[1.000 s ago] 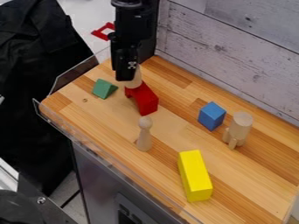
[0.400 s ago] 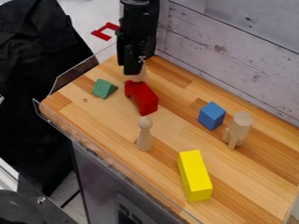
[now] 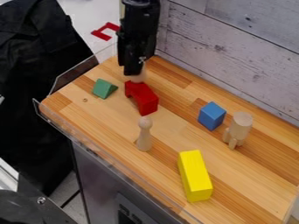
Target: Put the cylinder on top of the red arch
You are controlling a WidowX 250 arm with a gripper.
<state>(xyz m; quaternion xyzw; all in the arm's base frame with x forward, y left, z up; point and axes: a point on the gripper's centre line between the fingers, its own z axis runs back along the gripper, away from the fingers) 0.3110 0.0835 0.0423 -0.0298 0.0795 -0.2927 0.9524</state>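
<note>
The black gripper (image 3: 134,73) hangs over the far end of the red arch (image 3: 142,98); whether it grips anything, one cannot tell. A pale wood piece (image 3: 139,79), likely the cylinder, is just below it, by that end. The job looks nearly done: it may still need setting on top.

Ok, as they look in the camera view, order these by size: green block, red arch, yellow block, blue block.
1. Yellow block, though it also sits nearest the camera
2. Red arch
3. Blue block
4. Green block
</note>
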